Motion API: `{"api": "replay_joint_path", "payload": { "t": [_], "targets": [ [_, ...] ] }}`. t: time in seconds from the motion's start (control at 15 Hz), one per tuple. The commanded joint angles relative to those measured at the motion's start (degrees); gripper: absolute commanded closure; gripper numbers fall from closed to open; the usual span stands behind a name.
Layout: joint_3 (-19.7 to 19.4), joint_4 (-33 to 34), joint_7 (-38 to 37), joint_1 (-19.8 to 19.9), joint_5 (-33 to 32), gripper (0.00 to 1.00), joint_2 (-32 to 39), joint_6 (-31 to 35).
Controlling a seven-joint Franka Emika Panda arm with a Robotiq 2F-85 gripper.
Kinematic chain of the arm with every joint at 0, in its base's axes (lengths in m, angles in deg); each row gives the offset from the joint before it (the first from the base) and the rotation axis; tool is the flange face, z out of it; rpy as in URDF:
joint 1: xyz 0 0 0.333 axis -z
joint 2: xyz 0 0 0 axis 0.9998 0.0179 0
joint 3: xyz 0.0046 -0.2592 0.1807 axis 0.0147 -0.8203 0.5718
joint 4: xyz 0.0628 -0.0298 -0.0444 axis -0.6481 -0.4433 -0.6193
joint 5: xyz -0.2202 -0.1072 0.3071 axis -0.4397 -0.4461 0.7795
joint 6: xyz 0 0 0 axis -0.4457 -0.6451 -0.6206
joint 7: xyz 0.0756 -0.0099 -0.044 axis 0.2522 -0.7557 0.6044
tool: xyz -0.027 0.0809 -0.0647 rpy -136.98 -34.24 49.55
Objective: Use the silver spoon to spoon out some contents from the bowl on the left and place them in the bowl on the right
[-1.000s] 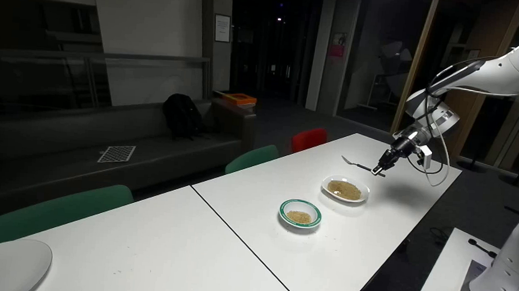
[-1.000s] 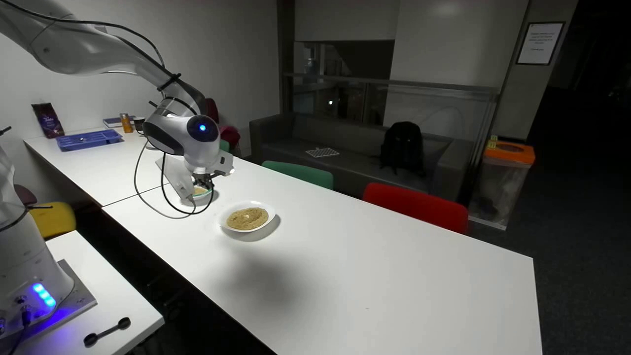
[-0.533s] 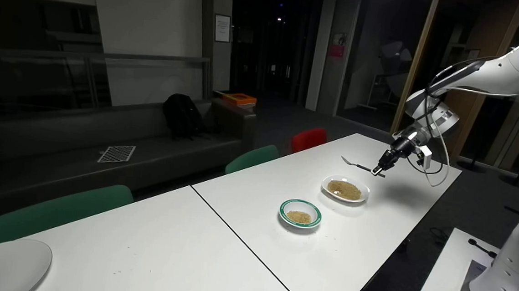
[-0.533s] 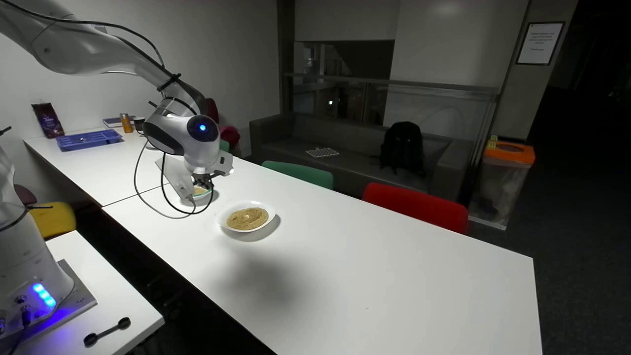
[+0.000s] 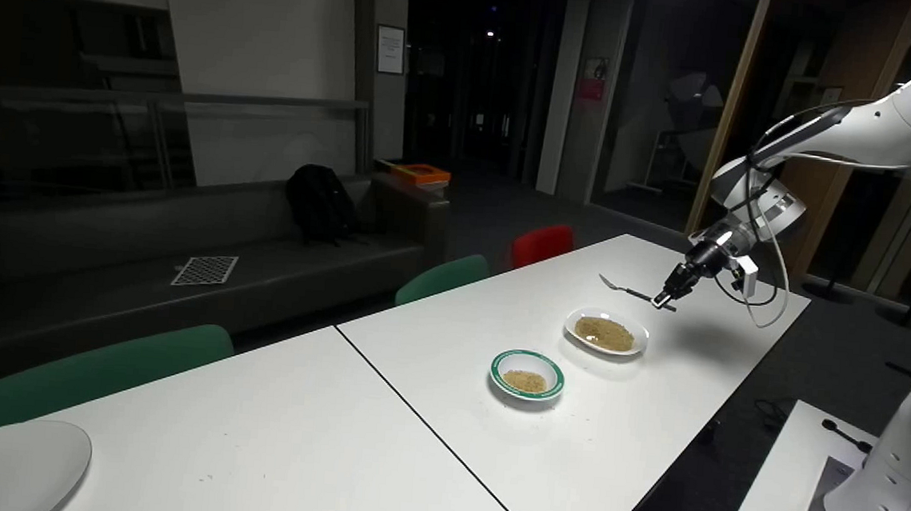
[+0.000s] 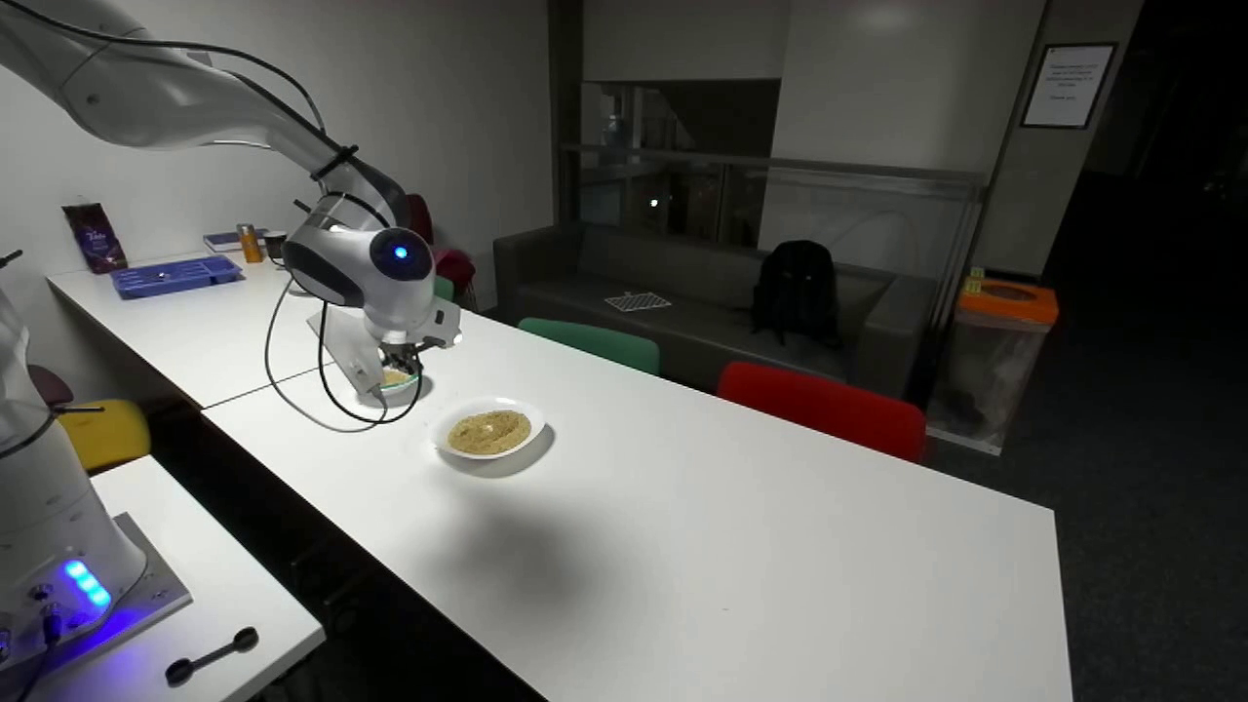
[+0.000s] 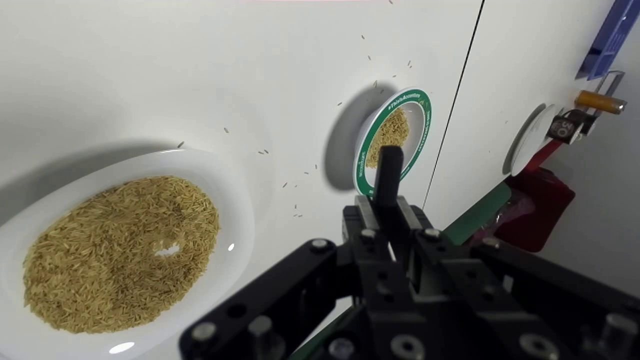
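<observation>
Okay, gripper point(image 7: 388, 211) is pinching the spoon point(image 5: 639, 294) by its black handle point(image 7: 389, 170), closer to the tail than the silver head point(image 5: 609, 282) (head too small to make out its shape). Spoon hangs above the tabletop point(image 6: 780, 546), in from the robot-side long edge. Should be light, stiff, hard to break. Handle looks smooth, so it'll likely twist in the grip if the head digs into grain point(image 7: 115, 250) in the oval bowl point(image 7: 233, 200). I'd rather hold mid-handle: less leverage. Dry grain should slide off easily; keep the head level.
</observation>
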Motion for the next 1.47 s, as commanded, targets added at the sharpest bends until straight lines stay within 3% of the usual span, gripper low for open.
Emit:
{"api": "replay_joint_path", "payload": {
  "t": [0.0, 0.07, 0.13, 0.73, 1.4],
  "targets": [
    [0.91, 0.04, -0.06, 0.94, -0.04, 0.89, -0.01, -0.10],
    [0.91, 0.04, -0.06, 0.94, -0.04, 0.89, -0.01, -0.10],
    [0.91, 0.04, -0.06, 0.94, -0.04, 0.97, -0.01, -0.10],
    [-0.31, 0.57, 0.09, 2.24, 0.12, 0.97, 0.29, -3.08],
    [-1.93, 1.88, -0.43, 4.66, 0.65, 0.97, 1.77, -11.18]
  ]
}}
